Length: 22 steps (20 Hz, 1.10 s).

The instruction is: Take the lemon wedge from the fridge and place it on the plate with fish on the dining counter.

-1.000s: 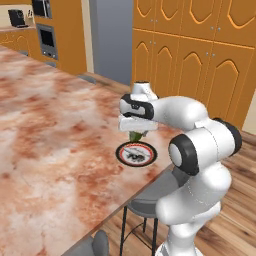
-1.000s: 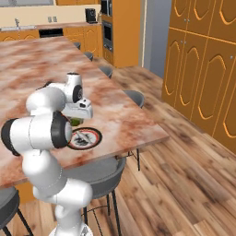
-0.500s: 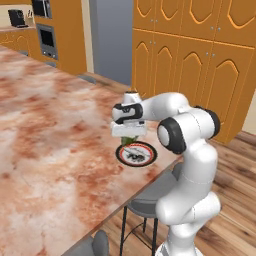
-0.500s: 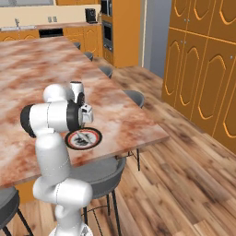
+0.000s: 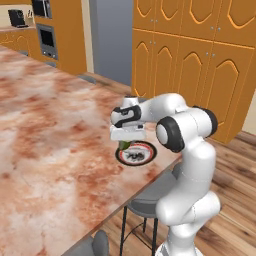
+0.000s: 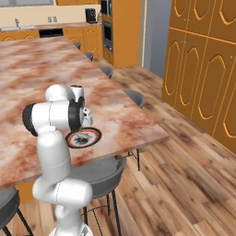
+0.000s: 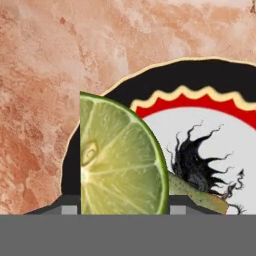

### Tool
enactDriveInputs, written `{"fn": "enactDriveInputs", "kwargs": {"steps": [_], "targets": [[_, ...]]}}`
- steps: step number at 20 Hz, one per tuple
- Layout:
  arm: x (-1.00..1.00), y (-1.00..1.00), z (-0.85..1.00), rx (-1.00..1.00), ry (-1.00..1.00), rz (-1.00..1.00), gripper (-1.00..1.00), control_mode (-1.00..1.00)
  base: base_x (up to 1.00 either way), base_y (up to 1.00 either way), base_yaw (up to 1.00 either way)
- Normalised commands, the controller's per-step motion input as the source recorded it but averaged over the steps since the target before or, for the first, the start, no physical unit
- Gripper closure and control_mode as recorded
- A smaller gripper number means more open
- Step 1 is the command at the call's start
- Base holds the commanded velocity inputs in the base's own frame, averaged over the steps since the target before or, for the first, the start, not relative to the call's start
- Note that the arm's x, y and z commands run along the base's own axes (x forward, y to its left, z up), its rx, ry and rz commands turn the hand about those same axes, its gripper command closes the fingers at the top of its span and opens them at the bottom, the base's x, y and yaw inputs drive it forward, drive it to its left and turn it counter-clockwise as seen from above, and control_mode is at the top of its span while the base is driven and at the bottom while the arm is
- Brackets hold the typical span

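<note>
Since the earlier frame, our white arm has swung its elbow inward while the two-finger gripper [image 5: 124, 145] stays low over the small round plate with the dark rim and pale centre [image 5: 139, 155]. Our fingers are clamped on the yellow-green lemon wedge [image 7: 120, 159], which we see from the hand camera above the plate's rim. We note the plate near the edge of the mottled reddish-brown marble dining counter [image 5: 50, 135].
</note>
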Motion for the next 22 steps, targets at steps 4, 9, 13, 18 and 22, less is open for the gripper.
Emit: {"fn": "enactDriveInputs", "kwargs": {"steps": [4, 9, 13, 18, 22], "targets": [[-0.50, 0.01, -0.13, 0.00, -0.08, 0.01, 1.00, -1.00, 0.00, 0.00, 0.00], [-0.37, 0.00, 0.06, 0.01, -0.20, 0.01, 1.00, -1.00, 0.00, 0.00, 0.00], [-0.09, 0.00, 0.02, 0.00, -0.05, 0.00, 1.00, -1.00, 0.00, 0.00, 0.00], [0.09, -0.01, -0.22, 0.00, 0.00, 0.01, 1.00, -1.00, 0.00, 0.00, 0.00], [0.23, -0.03, -0.11, 0.00, 0.00, 0.01, 1.00, -1.00, 0.00, 0.00, 0.00]]}}
